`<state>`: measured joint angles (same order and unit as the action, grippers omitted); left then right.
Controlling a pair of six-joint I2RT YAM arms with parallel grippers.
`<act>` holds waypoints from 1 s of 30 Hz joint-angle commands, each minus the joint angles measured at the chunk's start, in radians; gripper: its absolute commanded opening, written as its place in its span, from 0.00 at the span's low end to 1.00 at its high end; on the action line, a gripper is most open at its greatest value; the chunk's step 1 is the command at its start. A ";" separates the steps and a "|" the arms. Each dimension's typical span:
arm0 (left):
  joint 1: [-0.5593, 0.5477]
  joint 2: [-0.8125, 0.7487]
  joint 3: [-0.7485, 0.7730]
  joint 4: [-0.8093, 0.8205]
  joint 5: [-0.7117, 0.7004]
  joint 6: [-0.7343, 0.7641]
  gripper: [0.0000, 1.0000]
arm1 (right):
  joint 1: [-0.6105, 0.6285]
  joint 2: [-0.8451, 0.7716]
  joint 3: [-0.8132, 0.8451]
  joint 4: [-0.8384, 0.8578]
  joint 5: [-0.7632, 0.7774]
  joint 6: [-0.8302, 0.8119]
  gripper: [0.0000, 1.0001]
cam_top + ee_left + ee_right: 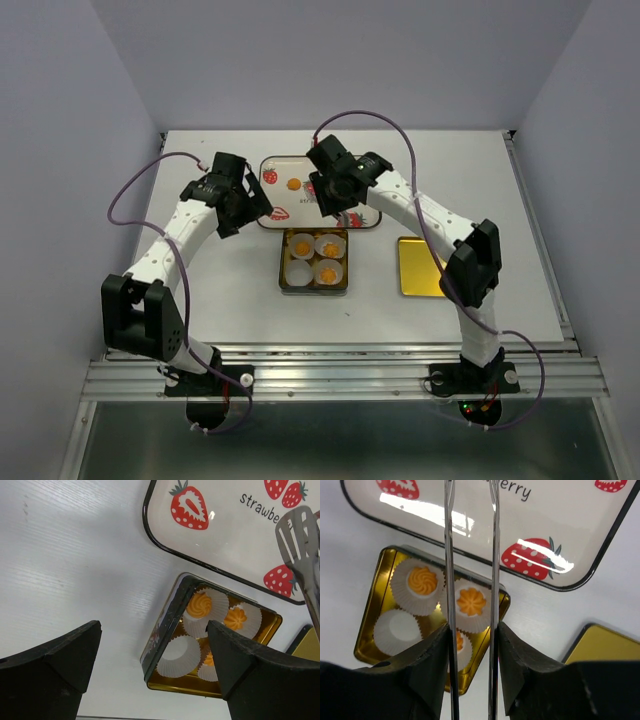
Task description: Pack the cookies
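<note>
Cookie (460, 641) half hidden behind tongs (449, 555), tray (545, 510) cut off

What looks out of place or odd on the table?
Nothing is spilled or damaged. One cookie lies alone on the strawberry tray, while one paper cup in the gold tin is empty.

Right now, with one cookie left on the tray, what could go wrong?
1. The last cookie lies on the glossy tray; the tongs in the right claw may push it instead of gripping it.
2. The empty cup sits close beside filled cups, so the tongs could knock them.
3. The left claw is open, not holding the tin, which may slide.
</note>
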<state>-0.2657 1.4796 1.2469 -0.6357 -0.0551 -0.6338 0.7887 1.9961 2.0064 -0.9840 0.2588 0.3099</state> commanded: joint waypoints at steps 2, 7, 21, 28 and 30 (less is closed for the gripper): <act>0.026 -0.051 -0.030 0.016 -0.012 -0.012 0.99 | -0.035 0.068 0.104 0.134 -0.010 -0.029 0.47; 0.034 -0.054 -0.064 0.036 0.001 -0.012 0.99 | -0.045 0.141 0.147 0.185 -0.044 -0.046 0.48; 0.054 -0.053 -0.076 0.030 0.000 0.002 0.99 | -0.054 0.262 0.204 0.262 -0.044 -0.081 0.50; 0.060 -0.039 -0.067 0.022 0.001 0.000 0.99 | -0.054 0.254 0.170 0.260 -0.035 -0.089 0.52; 0.060 -0.035 -0.063 0.018 -0.002 0.002 0.99 | -0.054 0.260 0.166 0.260 -0.030 -0.098 0.53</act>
<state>-0.2111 1.4601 1.1847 -0.6098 -0.0429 -0.6441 0.7395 2.2654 2.1536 -0.7769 0.2035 0.2340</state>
